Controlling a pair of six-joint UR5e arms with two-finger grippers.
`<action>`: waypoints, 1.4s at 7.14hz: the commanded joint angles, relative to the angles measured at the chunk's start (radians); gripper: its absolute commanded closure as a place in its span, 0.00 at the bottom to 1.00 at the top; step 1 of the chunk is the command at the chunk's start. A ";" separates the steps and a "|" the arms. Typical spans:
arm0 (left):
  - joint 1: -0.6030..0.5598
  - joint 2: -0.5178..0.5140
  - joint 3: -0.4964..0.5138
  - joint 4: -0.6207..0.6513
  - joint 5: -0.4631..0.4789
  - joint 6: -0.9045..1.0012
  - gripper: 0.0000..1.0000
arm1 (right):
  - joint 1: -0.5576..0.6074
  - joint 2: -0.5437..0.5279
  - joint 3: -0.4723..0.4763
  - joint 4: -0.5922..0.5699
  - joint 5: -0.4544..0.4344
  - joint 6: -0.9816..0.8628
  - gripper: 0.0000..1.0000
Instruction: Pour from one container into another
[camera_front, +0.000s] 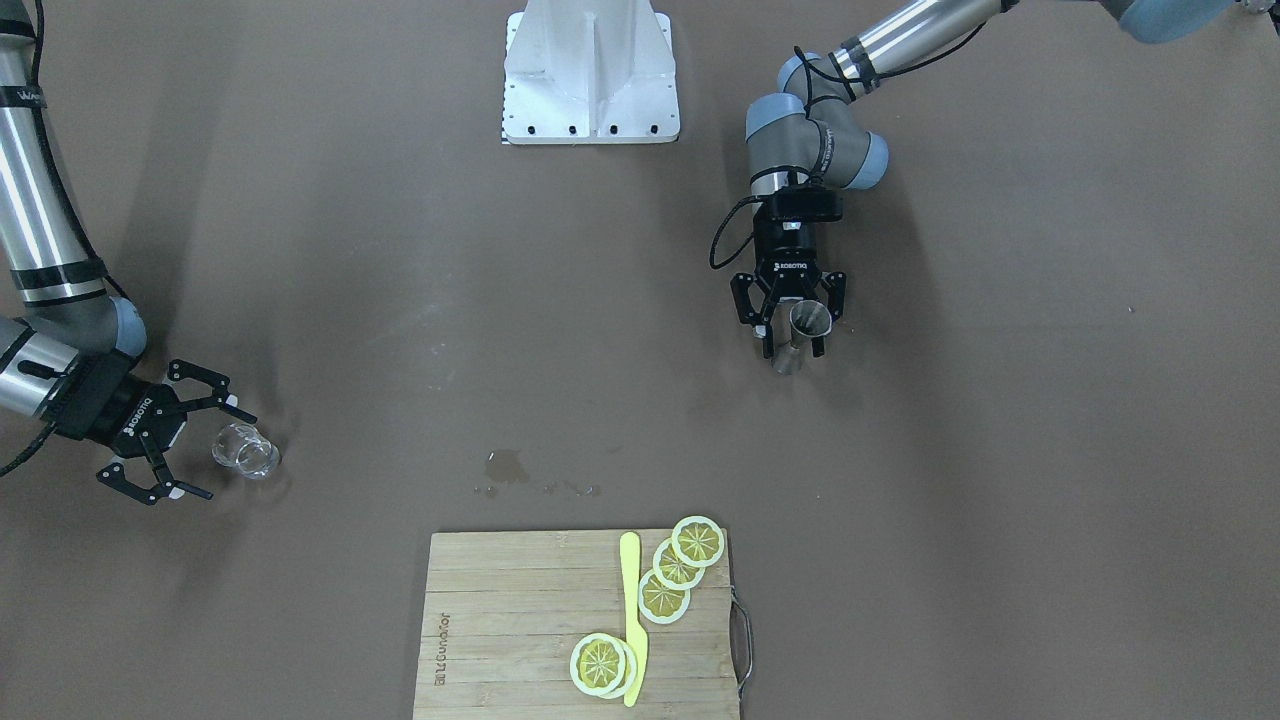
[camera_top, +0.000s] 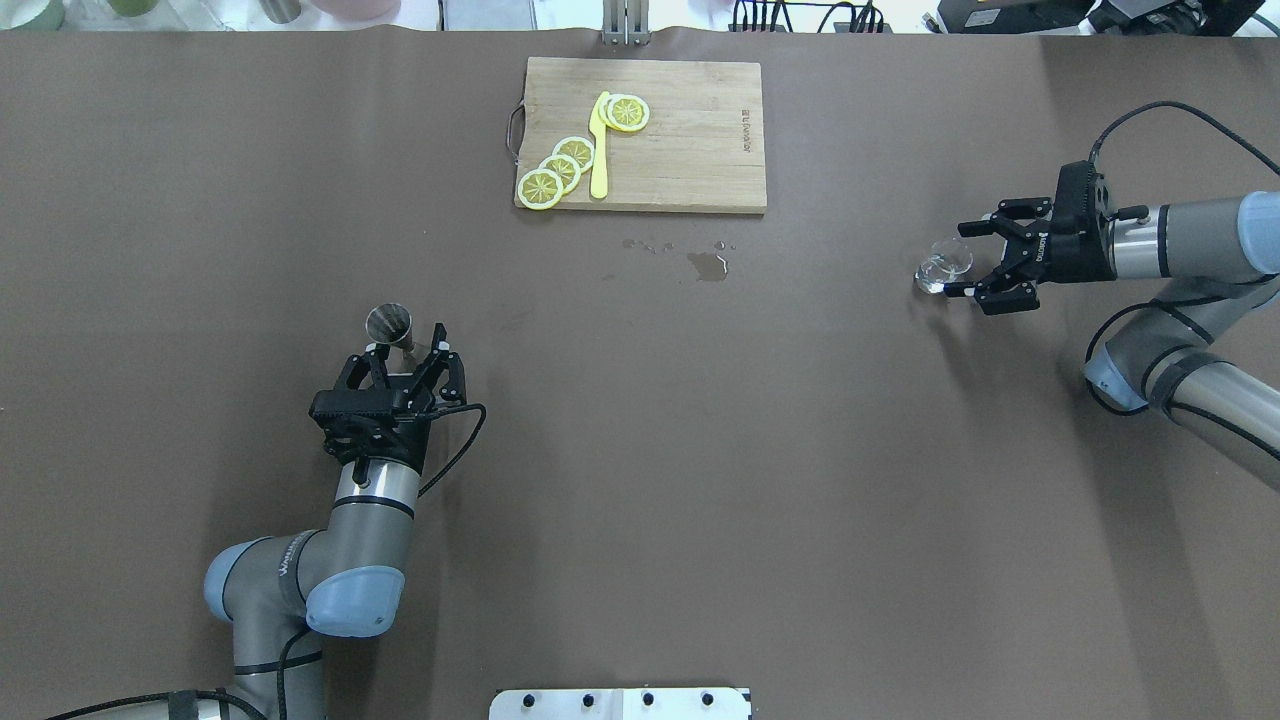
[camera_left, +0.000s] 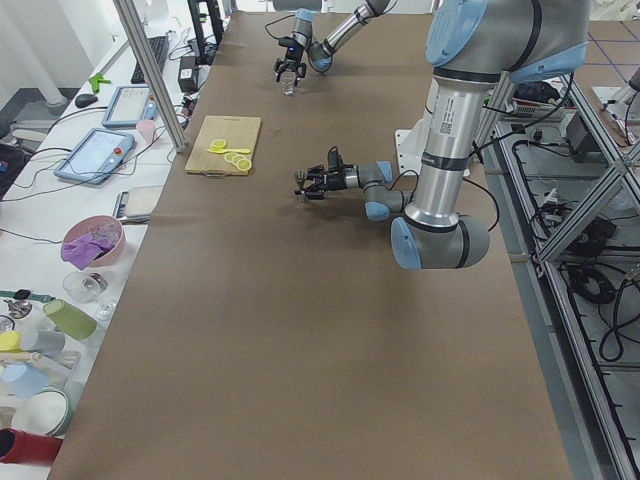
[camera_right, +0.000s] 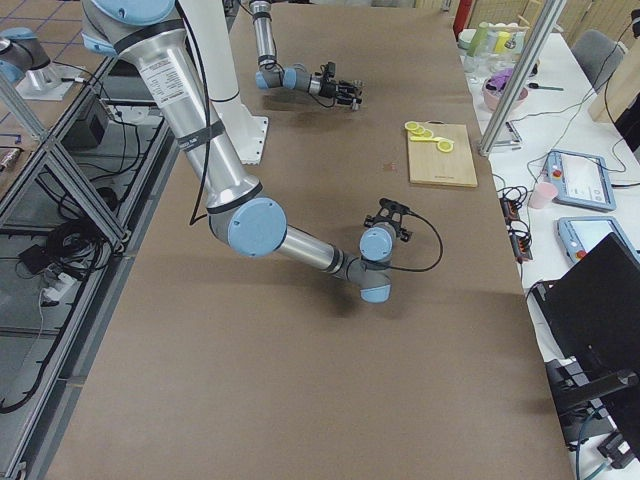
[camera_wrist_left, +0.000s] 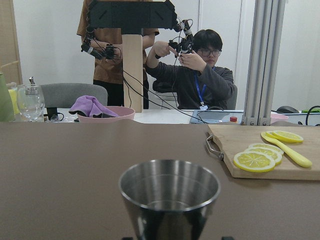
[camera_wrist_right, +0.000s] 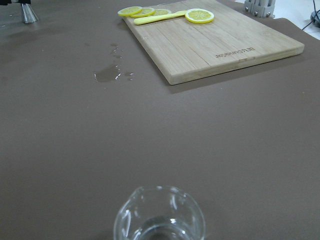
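The steel jigger (camera_front: 803, 330) stands upright on the brown table, and its open cup fills the bottom of the left wrist view (camera_wrist_left: 169, 196). My left gripper (camera_front: 792, 346) is open with a finger on each side of the jigger, and I see no contact. In the overhead view the jigger (camera_top: 389, 324) sits at the fingertips of that gripper (camera_top: 406, 343). Far across the table, the clear glass (camera_top: 944, 267) stands upright between the spread fingers of my open right gripper (camera_top: 958, 260). The right wrist view shows the glass (camera_wrist_right: 159, 218) from above.
A wooden cutting board (camera_top: 690, 150) with lemon slices (camera_top: 558, 170) and a yellow knife (camera_top: 599, 145) lies at the far middle edge. A small wet patch (camera_top: 709, 263) marks the table near it. Two people (camera_wrist_left: 195, 70) are beyond the far edge.
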 joint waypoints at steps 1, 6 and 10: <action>-0.002 0.004 0.000 -0.012 -0.001 0.002 0.34 | 0.001 0.010 -0.003 0.000 0.004 -0.001 0.03; -0.002 0.005 0.002 -0.012 0.001 -0.001 0.95 | 0.001 0.017 -0.012 0.001 0.003 -0.001 0.05; 0.000 -0.001 0.000 -0.012 0.001 0.002 1.00 | 0.001 0.023 -0.012 0.001 0.001 0.001 0.18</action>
